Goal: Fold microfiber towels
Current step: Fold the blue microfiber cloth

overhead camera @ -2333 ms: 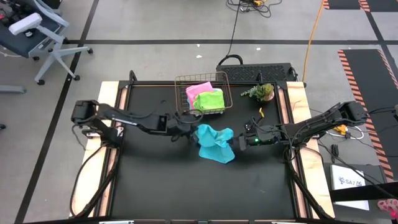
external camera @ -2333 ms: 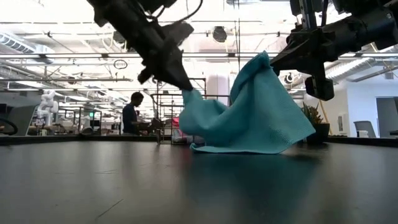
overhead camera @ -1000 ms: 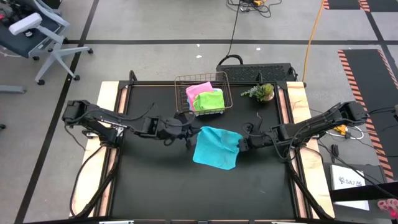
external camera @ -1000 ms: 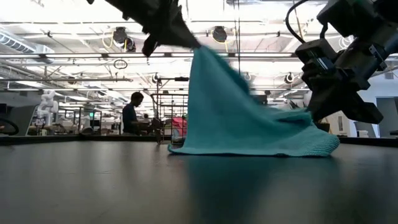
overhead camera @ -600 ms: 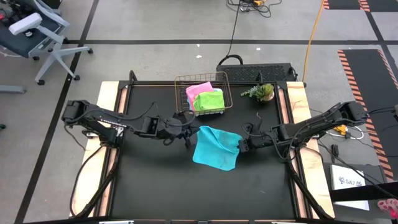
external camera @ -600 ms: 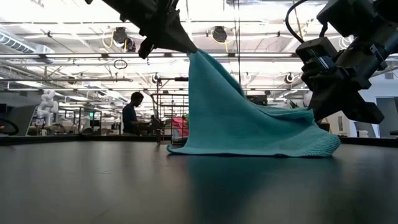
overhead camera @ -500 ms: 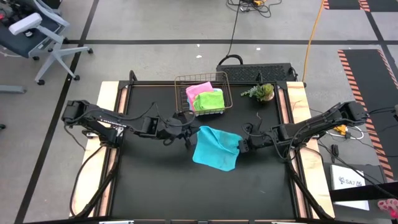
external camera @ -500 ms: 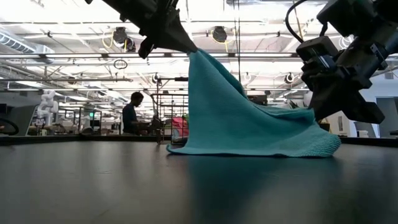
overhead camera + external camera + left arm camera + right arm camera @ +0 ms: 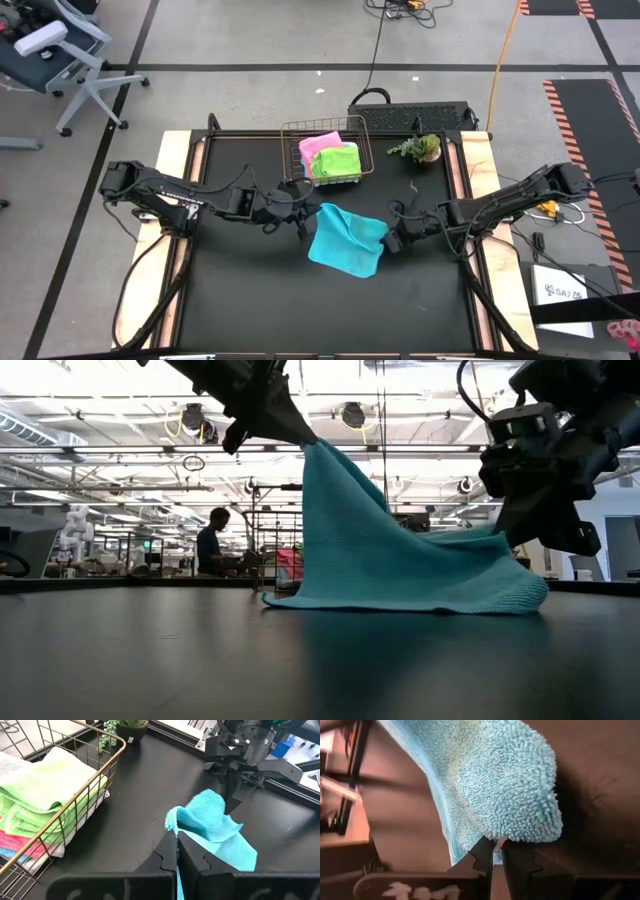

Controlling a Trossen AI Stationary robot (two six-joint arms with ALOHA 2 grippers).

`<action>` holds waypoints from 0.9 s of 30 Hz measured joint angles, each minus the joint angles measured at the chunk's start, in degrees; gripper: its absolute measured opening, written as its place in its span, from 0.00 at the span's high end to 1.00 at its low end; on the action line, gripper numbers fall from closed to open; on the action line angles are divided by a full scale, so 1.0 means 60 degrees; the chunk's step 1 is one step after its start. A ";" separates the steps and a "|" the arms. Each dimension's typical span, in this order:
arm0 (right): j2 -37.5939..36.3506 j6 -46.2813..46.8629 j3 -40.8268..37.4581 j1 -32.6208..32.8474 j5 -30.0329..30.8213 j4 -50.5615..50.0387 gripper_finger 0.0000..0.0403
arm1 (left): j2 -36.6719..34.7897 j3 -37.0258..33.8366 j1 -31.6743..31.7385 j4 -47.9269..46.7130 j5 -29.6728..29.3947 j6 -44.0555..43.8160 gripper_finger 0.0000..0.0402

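Observation:
A cyan-blue microfiber towel [image 9: 345, 240] is spread between my two grippers at the table's middle; its near edge [image 9: 400, 603] lies on the table. My left gripper [image 9: 313, 212] is shut on the towel's far left corner, held high. My right gripper [image 9: 388, 237] is shut on the towel's right corner, low over the table. Pink and lime green towels [image 9: 332, 158] lie folded in the copper wire basket [image 9: 325, 127]; a white-grey one [image 9: 57, 851] shows under them in the left wrist view. My left gripper pinches the towel's corner [image 9: 172, 820] between its two fingers, coming from the table's left. The corner is lifted, and the cloth slopes down from it to the table. My right gripper pinches the towel's right corner [image 9: 496, 846] between its two fingers, coming slanted down from the table's right. The cloth bulges over the fingers and runs on toward the left gripper.
The wire basket stands at the table's far middle, close behind my left gripper. A small green plant [image 9: 420, 148] stands at the far right. The black tabletop [image 9: 260, 300] lies open on the near side. A person [image 9: 210, 548] shows far off in the room.
The towel, bunched between the grippers before, has been spread out. My left gripper has risen with its corner and then held still. In the last half second my right gripper has shifted slightly toward the near edge, and the towel's near edge has slid a little leftward.

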 joint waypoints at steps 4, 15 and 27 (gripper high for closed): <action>0.0000 -0.0695 0.0001 0.0002 -0.0009 0.0000 0.93 | 0.0000 0.0000 0.0000 0.0000 0.0000 -0.0017 1.00; -0.0163 -0.1103 -0.0008 -0.0022 0.0257 0.1500 0.99 | -0.0012 0.0000 -0.0007 0.0081 -0.0001 -0.0004 1.00; -0.0959 -0.1755 0.0860 -0.0317 0.0980 -0.0334 1.00 | -0.2101 0.0018 -0.0092 0.0243 -0.0787 0.0781 1.00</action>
